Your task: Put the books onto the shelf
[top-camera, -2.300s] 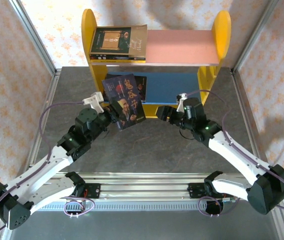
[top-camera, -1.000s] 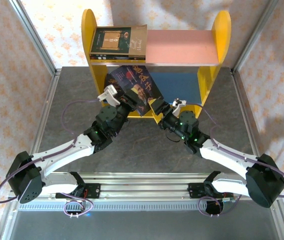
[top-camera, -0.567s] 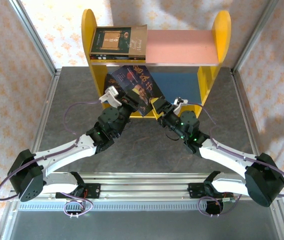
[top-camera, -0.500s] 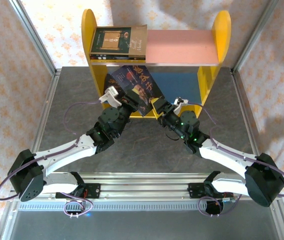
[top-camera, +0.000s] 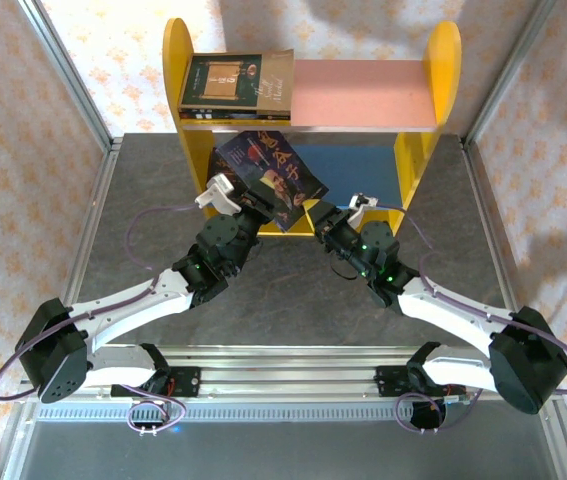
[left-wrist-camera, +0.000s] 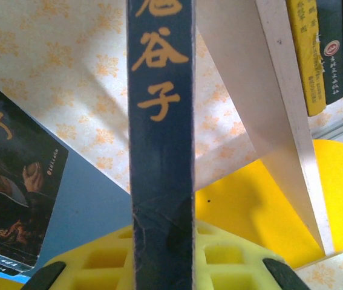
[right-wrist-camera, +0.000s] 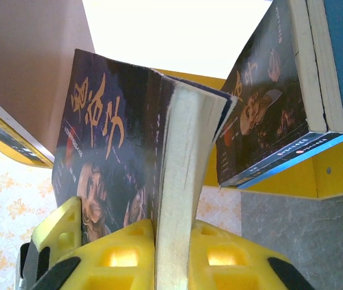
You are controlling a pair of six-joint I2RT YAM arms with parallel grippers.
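The shelf (top-camera: 444, 52) stands at the back, with a pink upper board (top-camera: 363, 95) and a blue lower board (top-camera: 358, 170). A dark book with a bearded man (top-camera: 275, 178) hangs tilted in front of the lower tier, held from both sides. My left gripper (top-camera: 256, 207) is shut on its spine (left-wrist-camera: 161, 121). My right gripper (top-camera: 319, 214) is shut on its page edge (right-wrist-camera: 180, 181). A second bearded-man book (right-wrist-camera: 268, 115) lies on the blue board. More books (top-camera: 235, 85) are stacked at the left of the pink board.
The shelf's yellow side panels (top-camera: 175, 60) flank both tiers. Grey tabletop (top-camera: 293, 290) lies open between the arms. Metal frame posts (top-camera: 68, 75) rise at both sides, and an aluminium rail (top-camera: 283, 365) runs along the near edge.
My right gripper has closed on the book's page edge. The book has shifted slightly right and turned. The left arm, after carrying the book up to the shelf, has nearly stopped.
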